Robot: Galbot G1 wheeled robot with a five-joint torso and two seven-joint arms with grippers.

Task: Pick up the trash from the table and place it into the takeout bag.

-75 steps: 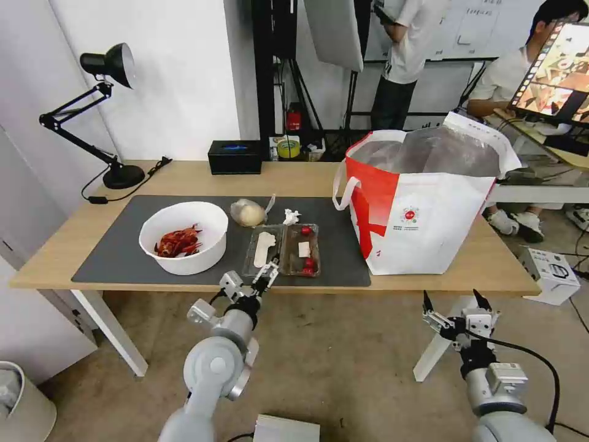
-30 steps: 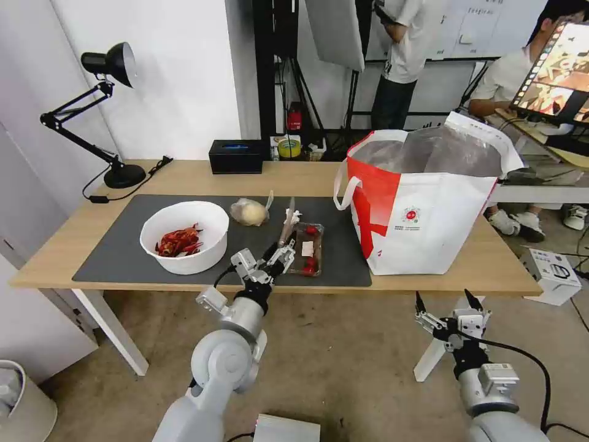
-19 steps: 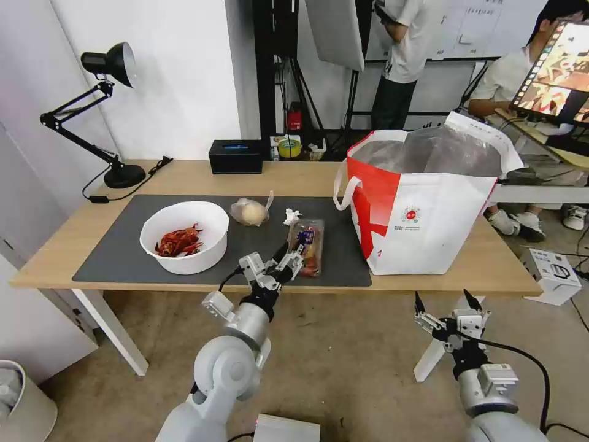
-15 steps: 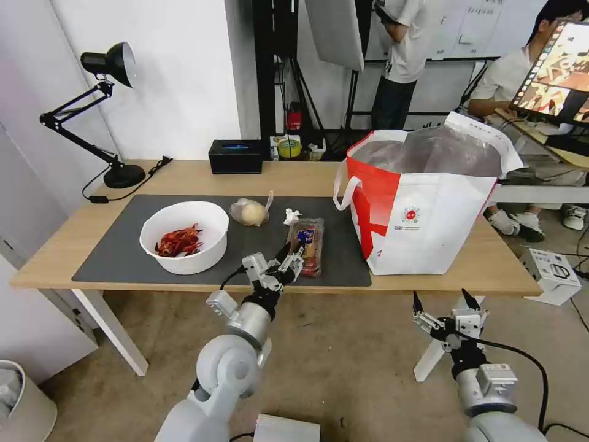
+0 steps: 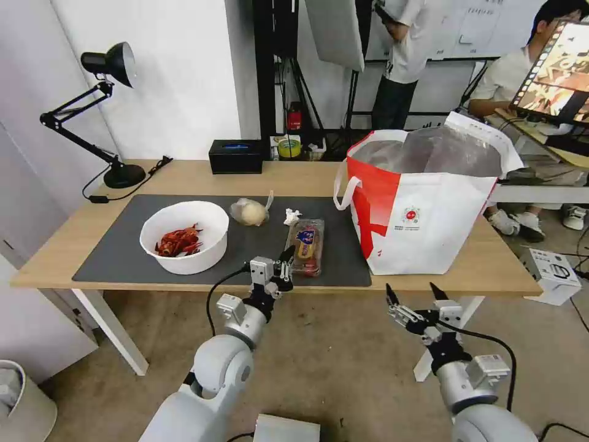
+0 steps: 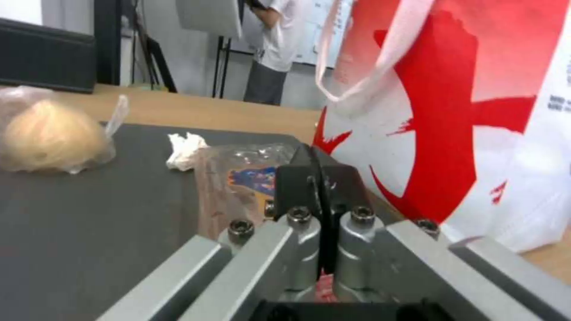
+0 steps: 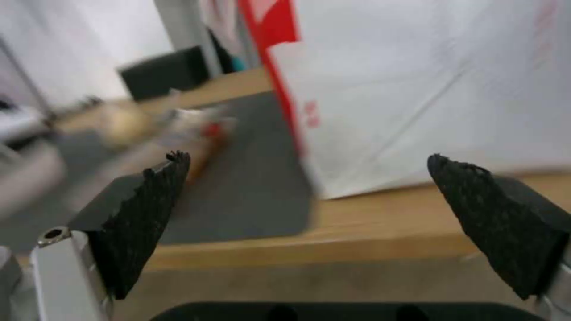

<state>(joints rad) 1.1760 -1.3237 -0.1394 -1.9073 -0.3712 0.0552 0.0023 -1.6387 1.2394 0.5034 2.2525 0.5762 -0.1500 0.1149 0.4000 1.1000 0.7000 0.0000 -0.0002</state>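
On the table's dark mat (image 5: 116, 245) the clear clamshell tray (image 5: 305, 245) (image 6: 238, 178) lies folded shut, red bits inside. My left gripper (image 5: 286, 256) (image 6: 314, 154) is shut at the tray's near left edge, with nothing visible between its fingers. A crumpled tissue (image 5: 291, 216) (image 6: 184, 149) and the bagged pale bun (image 5: 248, 213) (image 6: 51, 136) lie behind the tray. The white bowl (image 5: 205, 242) of red shells stands to the left. The white-and-red takeout bag (image 5: 429, 215) (image 6: 452, 111) stands open to the right. My right gripper (image 5: 417, 301) (image 7: 303, 162) hangs open in front of the table's front edge (image 5: 429, 285).
At the table's back stand a black tissue box (image 5: 234, 156) and a black desk lamp (image 5: 113, 123). A white box (image 5: 552, 273) lies on the floor at the right and a bin (image 5: 18, 399) at the far left. People are behind the table.
The left gripper flipped the tray's lid over until it closed, then drew back to the tray's near edge. The right gripper moved left and up, still open.
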